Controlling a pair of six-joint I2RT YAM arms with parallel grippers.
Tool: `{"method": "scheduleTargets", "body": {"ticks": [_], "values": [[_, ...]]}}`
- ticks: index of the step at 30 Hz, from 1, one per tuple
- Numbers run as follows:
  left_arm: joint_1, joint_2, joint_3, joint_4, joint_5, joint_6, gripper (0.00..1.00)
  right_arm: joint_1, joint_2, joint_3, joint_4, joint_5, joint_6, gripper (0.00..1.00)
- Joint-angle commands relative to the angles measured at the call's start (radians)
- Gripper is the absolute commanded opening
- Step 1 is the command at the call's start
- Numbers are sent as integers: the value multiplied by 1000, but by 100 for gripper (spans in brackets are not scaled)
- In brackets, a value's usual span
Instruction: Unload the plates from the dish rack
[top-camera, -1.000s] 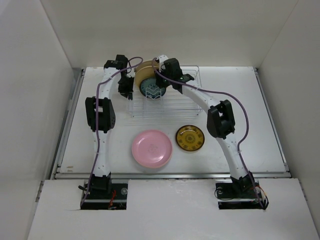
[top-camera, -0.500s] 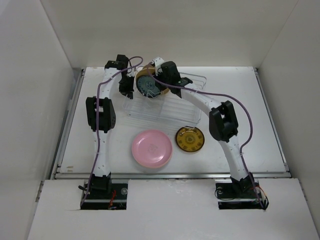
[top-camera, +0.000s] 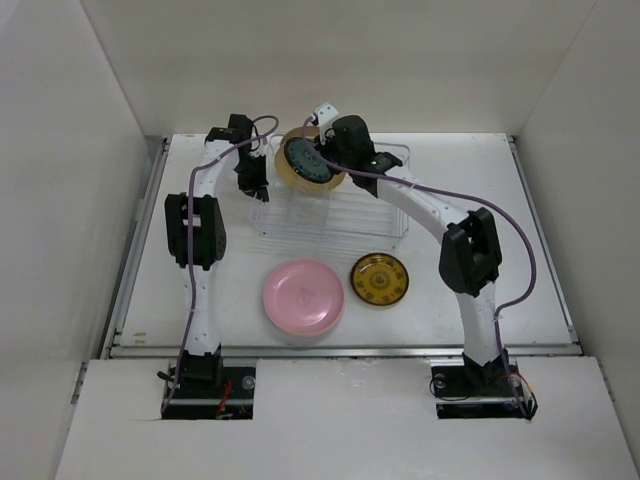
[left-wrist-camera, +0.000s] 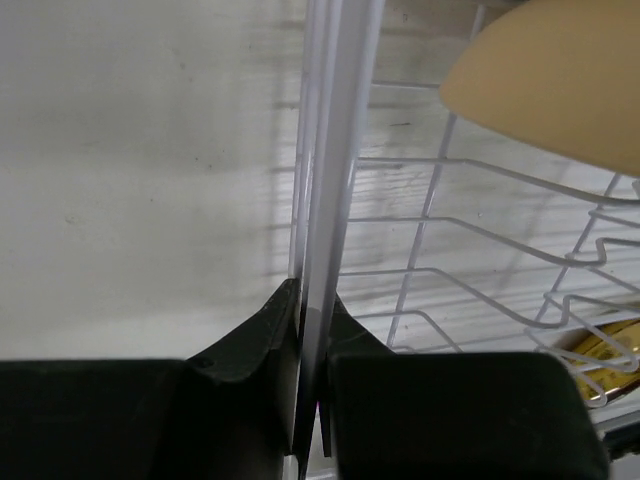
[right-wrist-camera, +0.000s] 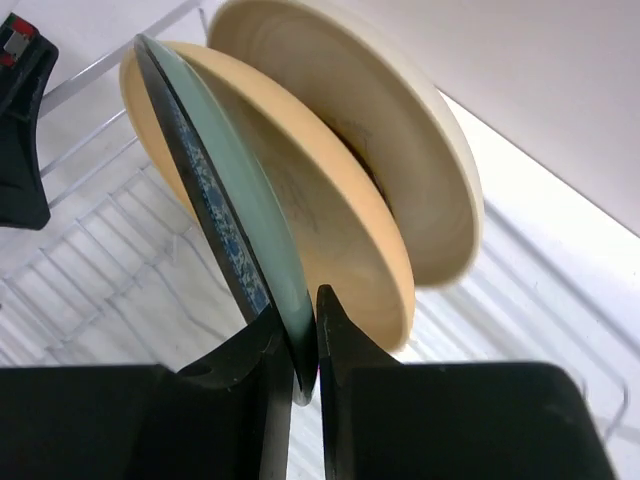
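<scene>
Raised since a second ago, the teal plate (right-wrist-camera: 238, 205) is pinched by the right tool (right-wrist-camera: 303, 335) (left tool (left-wrist-camera: 312, 350) clamps the dish rack (left-wrist-camera: 335, 150)); pink plate (top-camera: 304, 297) and amber plate (top-camera: 379, 279) are out, two remain.

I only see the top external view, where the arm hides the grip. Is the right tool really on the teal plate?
Observer: Yes, the right tool pinches the teal plate by its rim, a finger on each face.
Operator: What is behind it?
Observer: A yellow plate close behind, then a cream plate.
Operator: And the left tool?
Observer: The left tool is shut on the dish rack, on its edge.
</scene>
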Motion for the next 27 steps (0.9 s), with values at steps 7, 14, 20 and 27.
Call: {"method": "scheduleTargets", "body": {"ticks": [7, 14, 20, 27], "values": [[60, -54, -125, -72, 103, -247, 0, -7, -194, 21, -145, -163, 125, 0], [60, -22, -24, -111, 117, -163, 0, -76, -467, -319, -322, -597, 251, 0], [60, 40, 101, -146, 152, -74, 0, -162, -774, -773, -367, -723, 373, 0], [40, 40, 122, -146, 152, -28, 5, -362, -891, -1056, -400, -762, 490, 0]]}}
